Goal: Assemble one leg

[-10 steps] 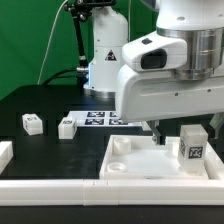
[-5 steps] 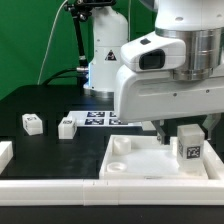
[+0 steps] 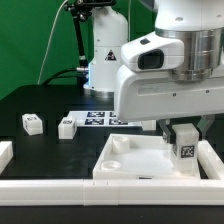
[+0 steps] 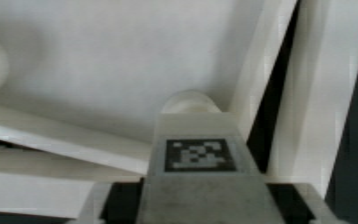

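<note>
Black bench (image 3: 45, 150) before a green backdrop (image 3: 30, 40) carries the white panel (image 3: 130, 160), over which the hand (image 3: 185, 127) grips the leg (image 3: 187, 148) upright, tag showing.

The white panel (image 3: 140, 166) has slid toward the exterior view's left (the leg (image 3: 185, 142) too, slightly).

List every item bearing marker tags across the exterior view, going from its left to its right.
first loose leg → second loose leg → marker board → the leg gripped in the tool, over the white panel.
</note>
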{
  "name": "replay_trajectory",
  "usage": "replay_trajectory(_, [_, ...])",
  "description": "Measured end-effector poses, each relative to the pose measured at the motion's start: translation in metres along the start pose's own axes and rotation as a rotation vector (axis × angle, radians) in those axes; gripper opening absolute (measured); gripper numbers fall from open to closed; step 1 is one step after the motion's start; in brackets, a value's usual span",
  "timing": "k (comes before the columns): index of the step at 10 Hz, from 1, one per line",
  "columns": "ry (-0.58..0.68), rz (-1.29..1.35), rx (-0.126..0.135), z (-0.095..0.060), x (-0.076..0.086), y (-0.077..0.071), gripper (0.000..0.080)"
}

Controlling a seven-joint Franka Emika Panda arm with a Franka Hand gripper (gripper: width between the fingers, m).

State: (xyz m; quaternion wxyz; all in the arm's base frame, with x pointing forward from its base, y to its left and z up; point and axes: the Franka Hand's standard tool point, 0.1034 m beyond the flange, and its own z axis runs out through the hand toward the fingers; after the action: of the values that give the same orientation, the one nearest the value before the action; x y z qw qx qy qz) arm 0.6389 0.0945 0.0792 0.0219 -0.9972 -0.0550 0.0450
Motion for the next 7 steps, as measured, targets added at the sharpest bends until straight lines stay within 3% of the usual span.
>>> replay_trajectory(7, [0.050,0.780,0.017,0.003,0.000,-0.017,0.0292])
